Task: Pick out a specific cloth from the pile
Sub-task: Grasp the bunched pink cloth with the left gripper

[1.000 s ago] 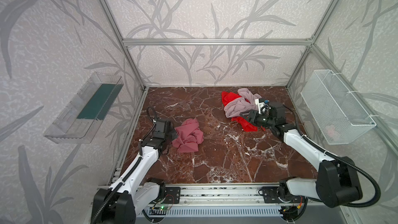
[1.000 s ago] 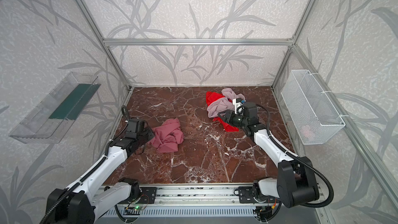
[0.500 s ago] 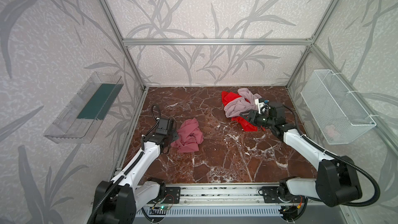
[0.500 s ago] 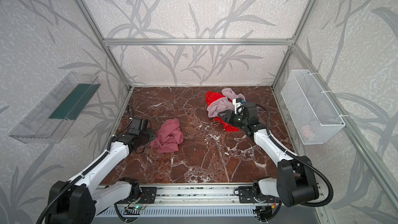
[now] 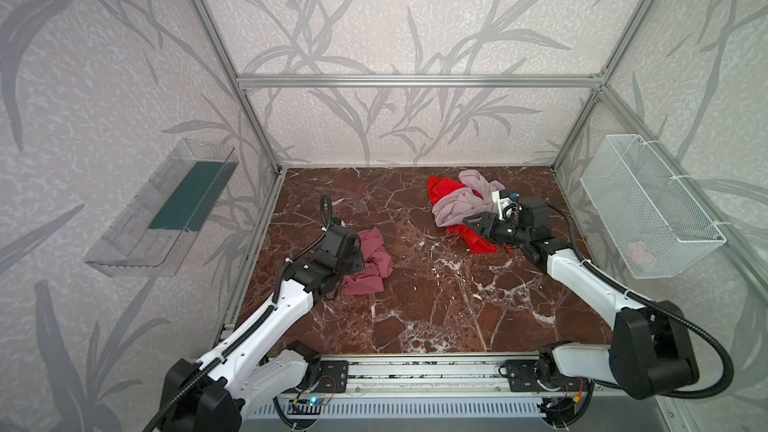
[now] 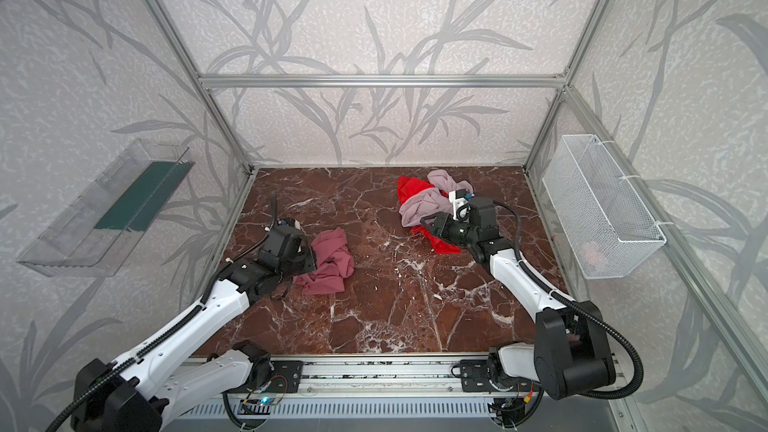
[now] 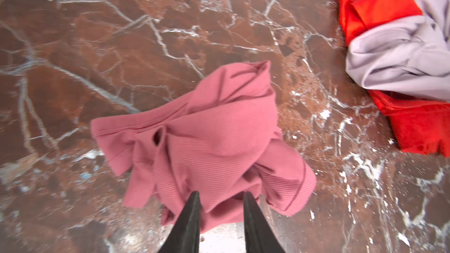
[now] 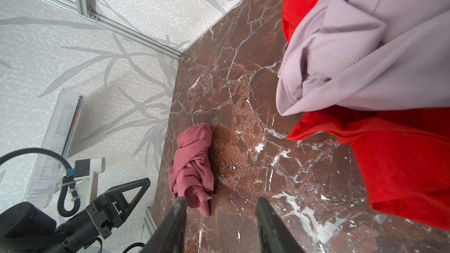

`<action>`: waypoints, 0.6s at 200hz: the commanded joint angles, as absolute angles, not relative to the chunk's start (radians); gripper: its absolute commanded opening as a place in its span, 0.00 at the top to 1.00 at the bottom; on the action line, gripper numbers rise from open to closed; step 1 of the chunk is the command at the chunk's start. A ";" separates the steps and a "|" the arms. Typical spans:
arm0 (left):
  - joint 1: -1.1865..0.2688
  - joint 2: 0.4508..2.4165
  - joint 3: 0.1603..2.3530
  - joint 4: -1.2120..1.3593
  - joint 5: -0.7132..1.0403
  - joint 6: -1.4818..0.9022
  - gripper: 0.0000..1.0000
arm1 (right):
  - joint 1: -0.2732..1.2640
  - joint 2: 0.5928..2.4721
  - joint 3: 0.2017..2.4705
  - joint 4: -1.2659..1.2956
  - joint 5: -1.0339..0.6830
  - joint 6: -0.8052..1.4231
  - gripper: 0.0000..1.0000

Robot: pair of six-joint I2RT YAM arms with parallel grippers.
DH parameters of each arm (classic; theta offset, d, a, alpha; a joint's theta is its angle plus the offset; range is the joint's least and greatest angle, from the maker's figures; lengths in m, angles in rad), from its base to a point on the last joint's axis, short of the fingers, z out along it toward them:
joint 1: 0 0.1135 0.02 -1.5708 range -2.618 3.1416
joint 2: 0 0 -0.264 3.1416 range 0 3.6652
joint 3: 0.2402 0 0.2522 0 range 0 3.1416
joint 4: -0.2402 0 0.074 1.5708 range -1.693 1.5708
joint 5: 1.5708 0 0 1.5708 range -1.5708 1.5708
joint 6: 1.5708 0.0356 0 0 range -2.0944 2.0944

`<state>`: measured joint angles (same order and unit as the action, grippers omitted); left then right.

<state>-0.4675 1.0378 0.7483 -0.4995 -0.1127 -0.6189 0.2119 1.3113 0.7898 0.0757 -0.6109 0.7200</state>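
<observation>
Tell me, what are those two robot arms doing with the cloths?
The dusty rose cloth lies alone on the marble table, apart from the pile of red and lilac cloths. The left gripper is at its edge, fingers parted, not pinching it. The right gripper is open beside the pile.

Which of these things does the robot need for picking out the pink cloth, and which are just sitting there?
For the job:
- dusty rose cloth
- left gripper

Just there:
- pile of red and lilac cloths
- wire basket
- clear tray
- right gripper
</observation>
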 commanded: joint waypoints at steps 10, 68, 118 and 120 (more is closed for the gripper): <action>-0.512 1.095 0.747 -0.444 -0.090 -0.608 0.75 | 0.239 1.230 0.838 -0.062 -0.522 0.597 0.53; -0.534 1.243 0.702 -0.247 0.012 -0.700 0.80 | 0.265 1.152 0.834 -0.144 -0.453 0.534 0.53; -0.482 1.368 0.698 -0.166 -0.038 -0.743 0.84 | 0.265 1.201 0.866 -0.145 -0.471 0.533 0.53; -0.475 1.372 0.697 -0.164 -0.036 -0.745 0.84 | 0.266 1.203 0.867 -0.144 -0.472 0.534 0.53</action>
<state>-0.5194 1.3319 0.7109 -0.2291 -0.0170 -0.7010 0.2611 1.1816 0.8223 -0.1322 -0.4706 0.5480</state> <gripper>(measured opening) 0.169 0.470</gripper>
